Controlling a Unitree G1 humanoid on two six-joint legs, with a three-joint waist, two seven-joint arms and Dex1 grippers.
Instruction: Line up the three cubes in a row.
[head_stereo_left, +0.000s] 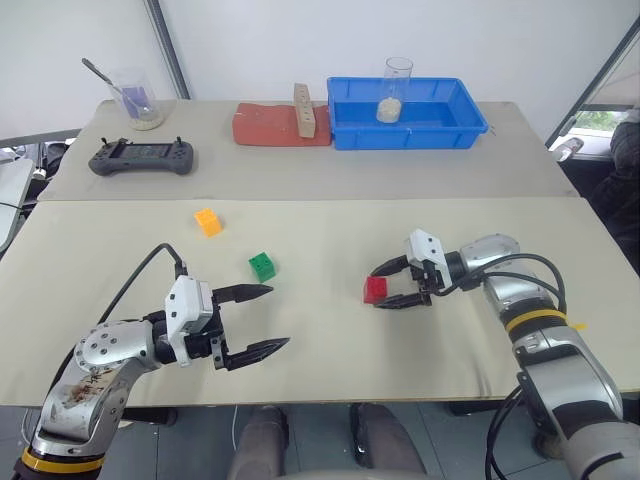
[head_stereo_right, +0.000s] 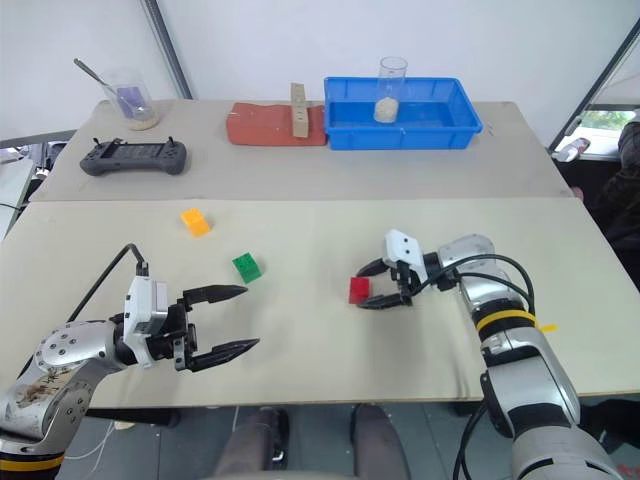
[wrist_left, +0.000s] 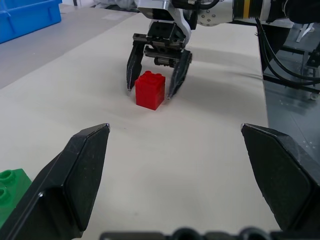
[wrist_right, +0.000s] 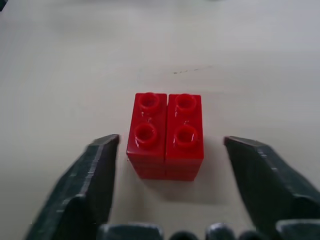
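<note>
The red cube (head_stereo_left: 375, 289) rests on the beige table, right of centre. My right gripper (head_stereo_left: 384, 286) is open around it, one finger on each side with a gap to the cube (wrist_right: 165, 134), as the left wrist view shows from the front (wrist_left: 150, 89). The green cube (head_stereo_left: 262, 266) sits left of the red one, and the orange-yellow cube (head_stereo_left: 208, 222) lies farther back and to the left. My left gripper (head_stereo_left: 268, 320) hangs open and empty near the table's front edge, just in front of the green cube (wrist_left: 10, 186).
On the far table stand a blue bin (head_stereo_left: 405, 112) holding a glass cup, a red mat (head_stereo_left: 270, 127) with a tall wooden block, a black controller (head_stereo_left: 141, 156) and a glass beaker (head_stereo_left: 136, 98). A seam (head_stereo_left: 300, 199) divides the two tables.
</note>
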